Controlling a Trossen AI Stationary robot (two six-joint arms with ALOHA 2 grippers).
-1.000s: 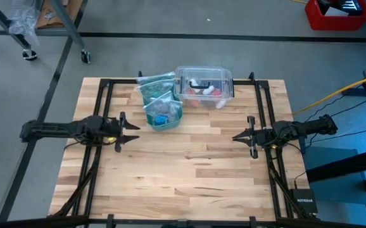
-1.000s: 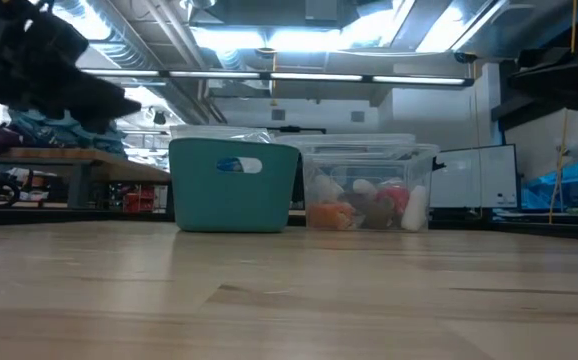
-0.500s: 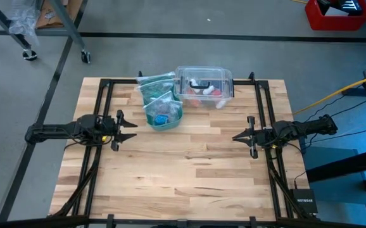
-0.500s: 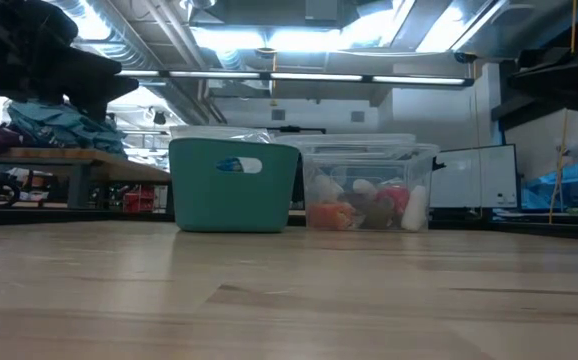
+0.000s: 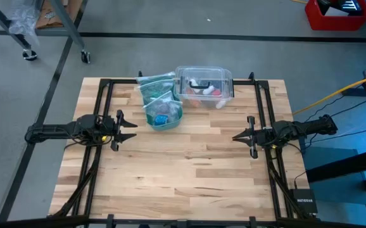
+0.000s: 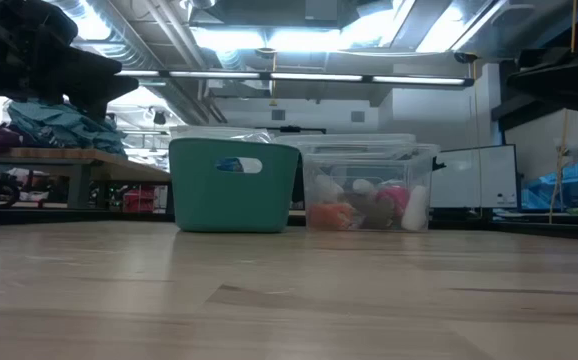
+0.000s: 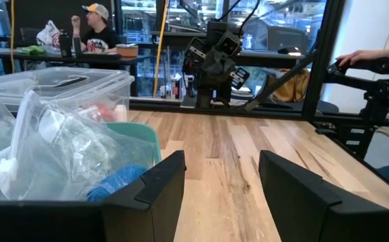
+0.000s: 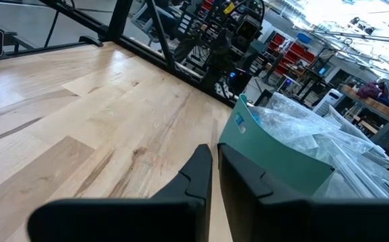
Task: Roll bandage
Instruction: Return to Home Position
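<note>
Bandage (image 5: 162, 118), one, apparently bagged, lies in the single teal bin (image 6: 231, 200); left tool (image 5: 137, 131) spread, right tool (image 5: 235, 136) pressed together.

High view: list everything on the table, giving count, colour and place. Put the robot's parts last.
table: one, light wood, under both arms
bin: one, teal, far side of the table
zip bags: at least two, clear, in and over the bin
bandage: one, blue, bagged inside the bin
plastic box: one, clear, lidded, beside the bin toward the right arm
left gripper: one, dark, open, over the table's left part
right gripper: one, dark, shut, over the right part
</note>
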